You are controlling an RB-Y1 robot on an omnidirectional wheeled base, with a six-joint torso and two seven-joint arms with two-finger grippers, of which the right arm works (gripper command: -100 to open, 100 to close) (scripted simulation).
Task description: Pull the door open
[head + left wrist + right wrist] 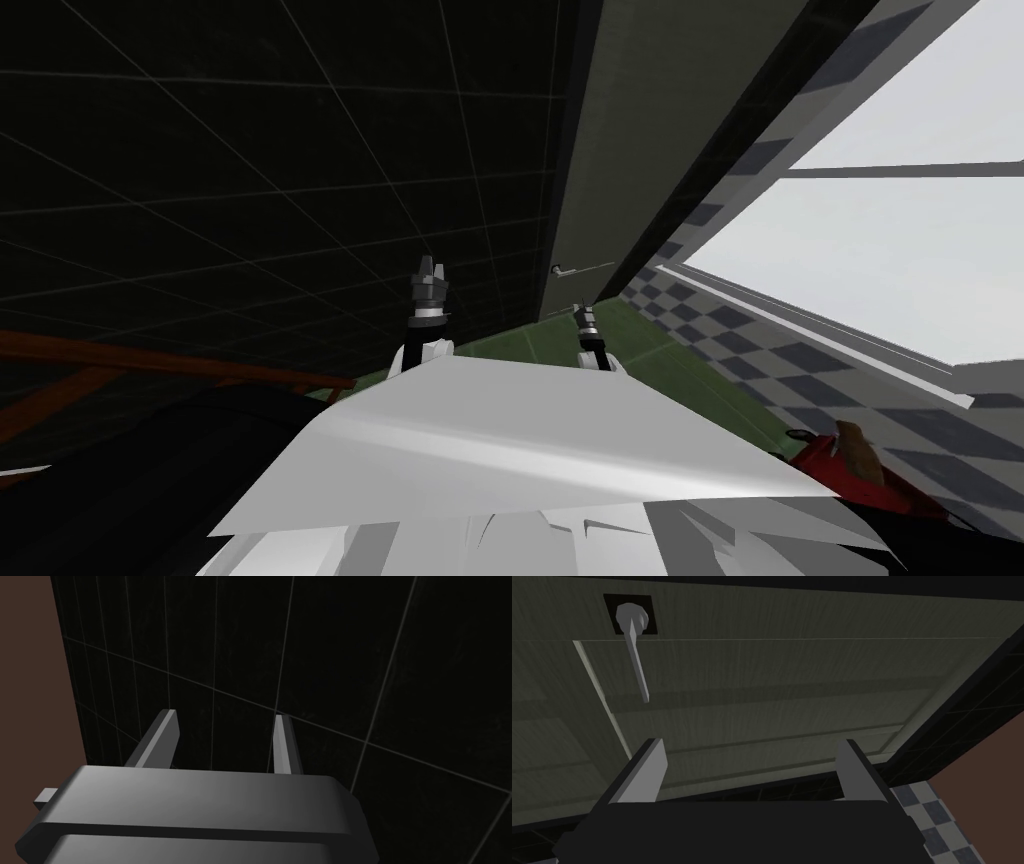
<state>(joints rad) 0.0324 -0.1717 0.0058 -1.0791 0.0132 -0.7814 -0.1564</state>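
Right gripper (753,746), fingers spread wide and empty, points at the grey door (792,691) short of its lever handle (634,651), apparently lining up to grasp it.

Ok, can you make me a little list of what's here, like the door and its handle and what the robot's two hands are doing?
door: grey-green panelled door, looks shut
handle: light grey lever handle on that door, nothing holding it
right gripper: right gripper open, pointing at the door, the lever beyond its fingers and off to one side, untouched
left gripper: left gripper open and empty, facing a black tiled wall
task so far: handle not yet gripped
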